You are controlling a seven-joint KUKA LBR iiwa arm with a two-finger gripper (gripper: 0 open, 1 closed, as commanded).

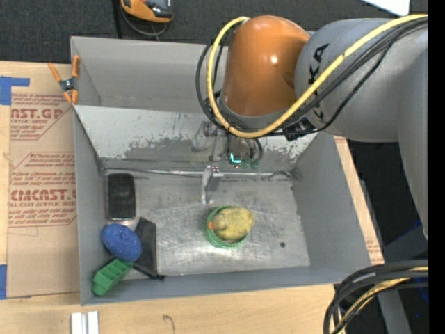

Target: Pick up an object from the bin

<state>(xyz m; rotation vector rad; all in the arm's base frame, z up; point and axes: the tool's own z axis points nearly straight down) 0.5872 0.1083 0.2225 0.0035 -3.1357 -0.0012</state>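
One yellow-green disc [227, 226] lies near the claw [221, 176] (opening unclear); blue ball [122, 240], black block [120, 195] well apart.

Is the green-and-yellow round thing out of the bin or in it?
In the bin: the green-and-yellow round thing lies on its floor, beside the end effector.

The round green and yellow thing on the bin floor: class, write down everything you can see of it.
The round green and yellow thing is a low green disc or dish, plastic by its look, topped by a lumpy pale yellow mass that covers most of it, with a small orange spot at the yellow's left edge. It lies flat on the floor of the grey bin, near the middle. Only the floor touches it; the blue lump at the left lies well apart.
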